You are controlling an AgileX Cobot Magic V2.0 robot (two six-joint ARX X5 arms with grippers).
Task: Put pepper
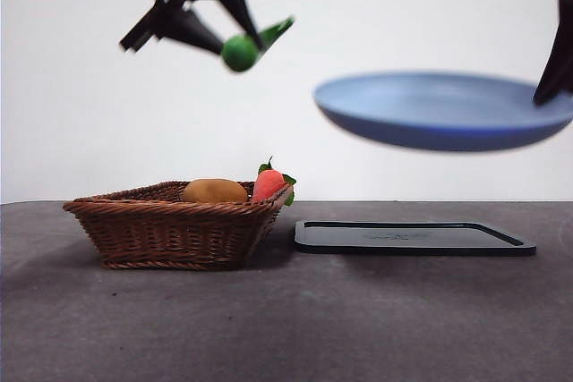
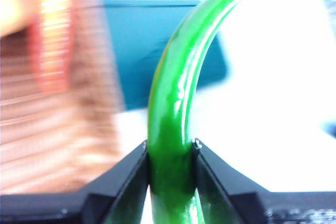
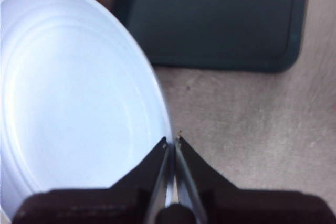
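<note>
Already aloft, the glossy pepper (image 2: 176,98) looks light, stiff, slippery; left gripper (image 2: 170,153) fingers pinch its thick end, right gripper (image 3: 171,145) fingers clamp the blue plate (image 3: 73,93) rim.

No text, label, brand, number or sign can be read in any of the three views. The black tray (image 1: 414,238) on the table shows a faint raised mark at the middle of its surface in the front view, but it is too small and blurred to make out as letters. The tray's surface in the right wrist view shows no legible marking either.
</note>
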